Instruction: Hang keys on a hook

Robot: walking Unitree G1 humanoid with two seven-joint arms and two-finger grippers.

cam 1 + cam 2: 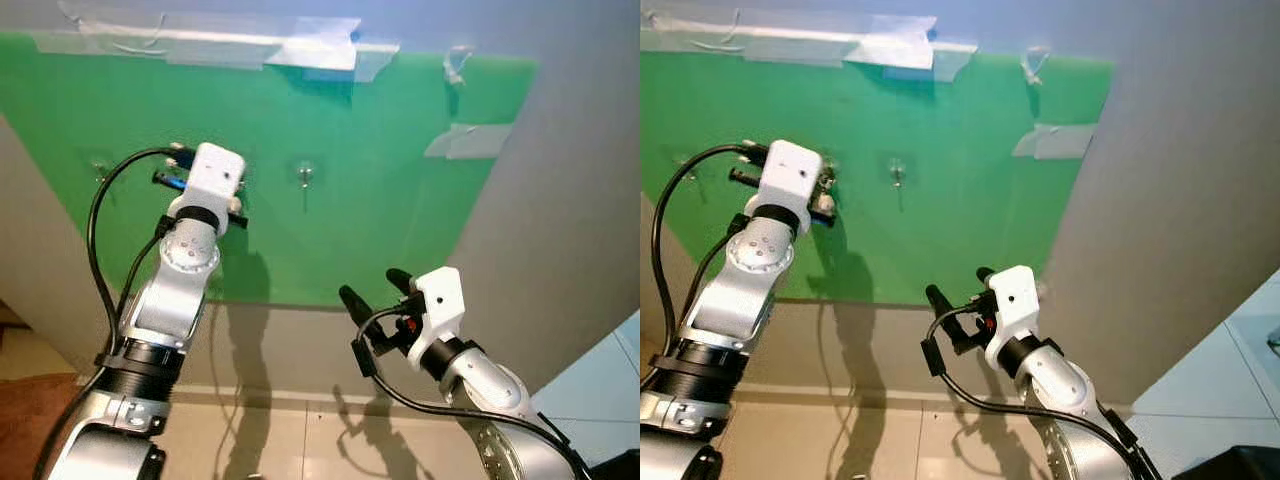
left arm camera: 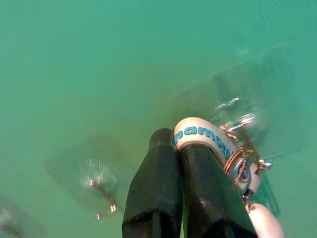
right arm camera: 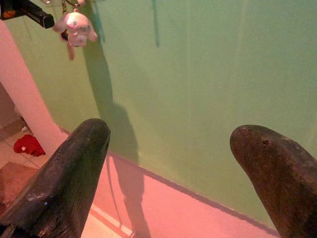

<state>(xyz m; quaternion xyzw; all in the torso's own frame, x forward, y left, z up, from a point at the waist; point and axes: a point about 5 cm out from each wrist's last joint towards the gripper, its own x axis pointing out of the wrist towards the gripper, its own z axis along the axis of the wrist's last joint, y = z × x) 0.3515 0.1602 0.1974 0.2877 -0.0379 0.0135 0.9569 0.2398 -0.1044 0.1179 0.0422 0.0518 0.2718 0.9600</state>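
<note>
Right gripper (image 1: 372, 289) sits nearest in the head views, low and right, fingers spread, holding nothing. Left gripper (image 1: 238, 205) is raised far against the green board (image 1: 400, 200), left of a clear hook (image 1: 306, 175).

Left wrist view: left gripper's fingers (image 2: 153, 188) pressed together, pinching the keys (image 2: 233, 153) — white tag with blue lettering, wire ring, pale charm — just beside another hook (image 2: 101, 191).

Right wrist view: pink-white plush charm (image 3: 77, 27) dangles from that far gripper.

keys (image 2: 241, 161) half hidden behind left gripper (image 2: 181, 163) fingers
</note>
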